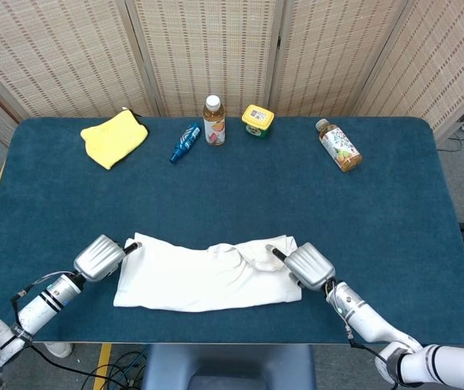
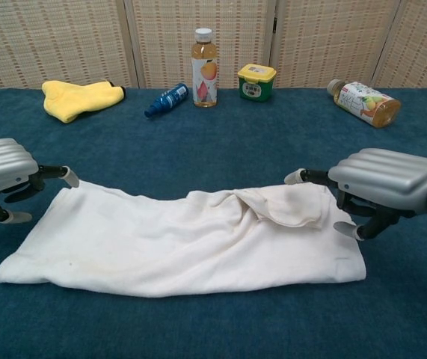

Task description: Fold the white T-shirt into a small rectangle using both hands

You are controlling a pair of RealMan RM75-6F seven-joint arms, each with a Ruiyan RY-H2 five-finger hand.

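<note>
Stuff you can't really make out

Left hand [image 2: 0, 176] runs off the chest view's left edge; right hand [image 2: 381, 187] clipped at the right edge; bottle [image 1: 214, 120] label print too small to read.
</note>
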